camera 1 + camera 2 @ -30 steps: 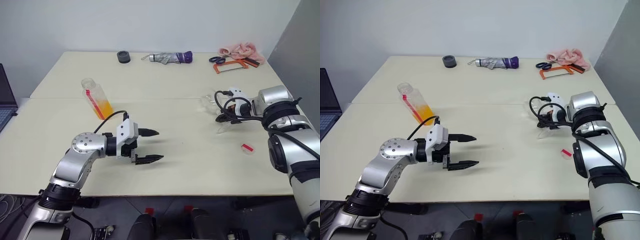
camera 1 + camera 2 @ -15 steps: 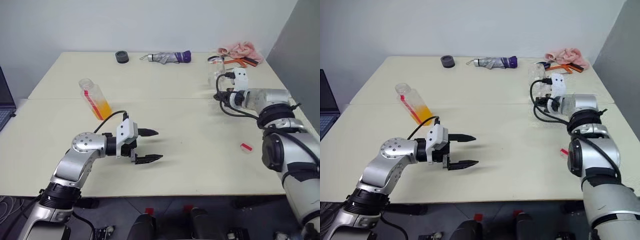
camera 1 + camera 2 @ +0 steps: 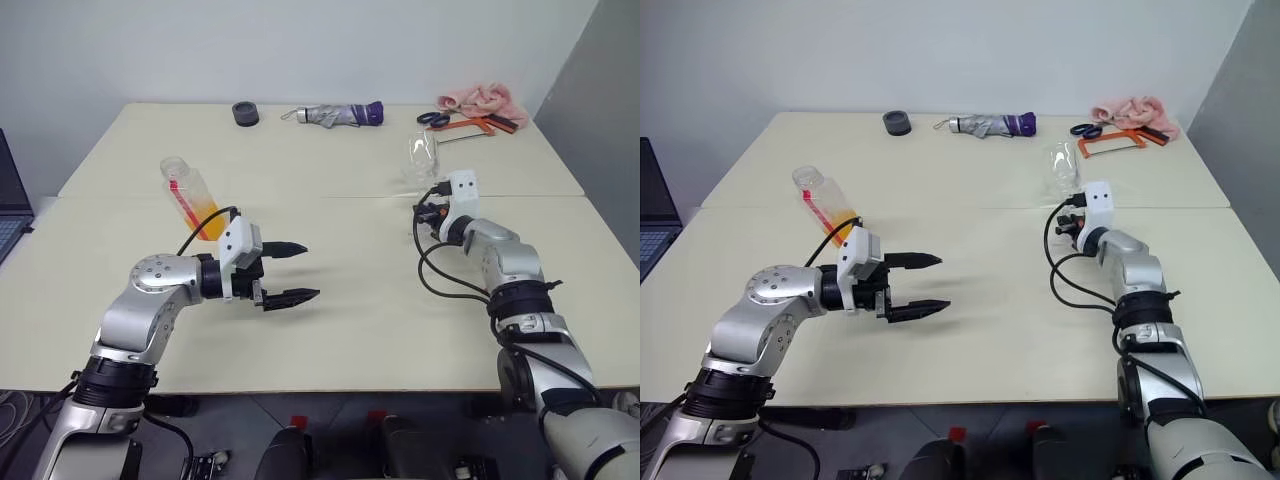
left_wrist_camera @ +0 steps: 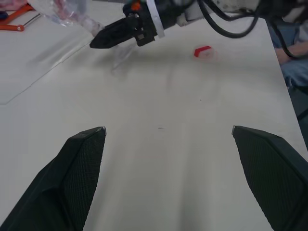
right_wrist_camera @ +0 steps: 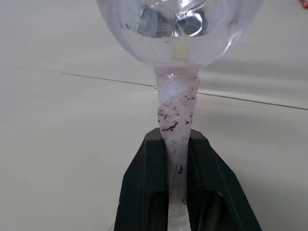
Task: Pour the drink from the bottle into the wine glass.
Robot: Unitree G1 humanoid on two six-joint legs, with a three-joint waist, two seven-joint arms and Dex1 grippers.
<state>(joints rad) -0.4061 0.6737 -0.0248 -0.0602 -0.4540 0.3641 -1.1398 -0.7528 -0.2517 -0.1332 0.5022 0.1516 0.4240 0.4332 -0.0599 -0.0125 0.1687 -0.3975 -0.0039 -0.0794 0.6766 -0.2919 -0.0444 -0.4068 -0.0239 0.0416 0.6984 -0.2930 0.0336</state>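
Note:
The wine glass [image 3: 422, 160] stands upright right of the table's middle, its stem [image 5: 175, 110] clamped between the black fingers of my right gripper [image 3: 427, 214]. Its bowl [image 5: 179, 29] is clear and holds no liquid; its foot is hidden. The bottle [image 3: 190, 195] stands at the left, leaning, uncapped, with the orange drink [image 3: 205, 218] in its lower half and a red strip down its side. My left gripper [image 3: 308, 270] hovers open in front of the bottle, pointing toward the glass, with nothing between its fingers [image 4: 82, 163].
A small red-and-white cap [image 4: 204, 51] lies on the table near my right arm. Along the far edge are a dark round roll [image 3: 243, 113], a folded umbrella [image 3: 335, 115], scissors [image 3: 435, 118], an orange hacksaw [image 3: 465, 130] and a pink cloth [image 3: 480, 98]. A laptop [image 3: 10, 200] sits at the far left.
My right arm has swung in toward the table's middle and dropped its elbow. The glass went from tipped low, through a raised spot farther back, to upright. My left gripper shifted slightly left, still open.

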